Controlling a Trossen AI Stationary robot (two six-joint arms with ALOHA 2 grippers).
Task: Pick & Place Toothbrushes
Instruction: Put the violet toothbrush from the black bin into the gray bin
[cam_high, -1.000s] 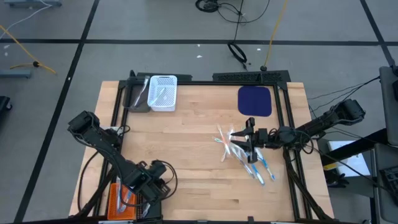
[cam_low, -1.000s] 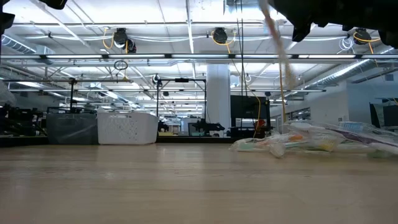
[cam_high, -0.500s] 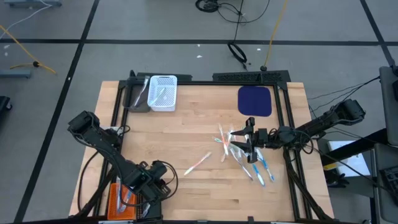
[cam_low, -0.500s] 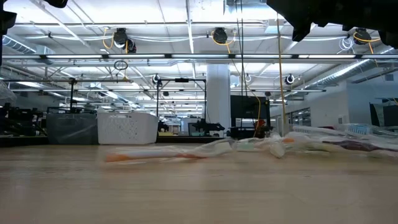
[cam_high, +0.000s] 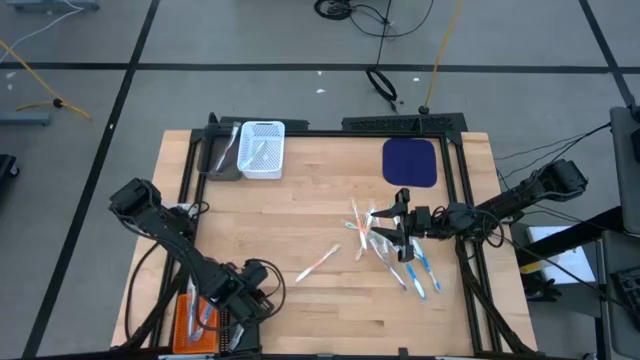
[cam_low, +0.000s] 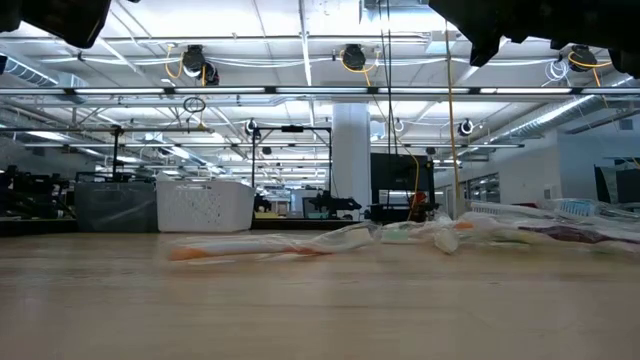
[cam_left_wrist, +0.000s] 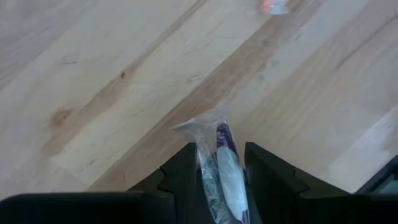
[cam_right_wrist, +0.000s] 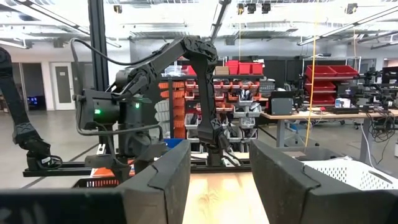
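— Wooden counter (cam_high: 300, 210), and what is lying on it?

— Toothbrushes (cam_high: 395, 250) are lying in a loose heap toward its right side, and one pink toothbrush (cam_high: 318, 262) is lying alone nearer the middle.

— What is the right tool (cam_high: 400, 222) doing?

— It is hovering above the heap with its fingers (cam_right_wrist: 283, 177) standing apart and nothing between them.

— And the left tool (cam_high: 232, 300)?

— It is sitting at the near left corner, its fingers part open around a wrapped toothbrush (cam_left_wrist: 225, 171) with a purple handle in clear plastic.

— Anything else?

— A white basket (cam_high: 262, 148) and a grey basket (cam_high: 220, 155) are sitting side by side at the far left edge; the white one seems to be holding a few brushes, though that is hard to make out. A dark blue mat (cam_high: 410, 162) is lying far right.
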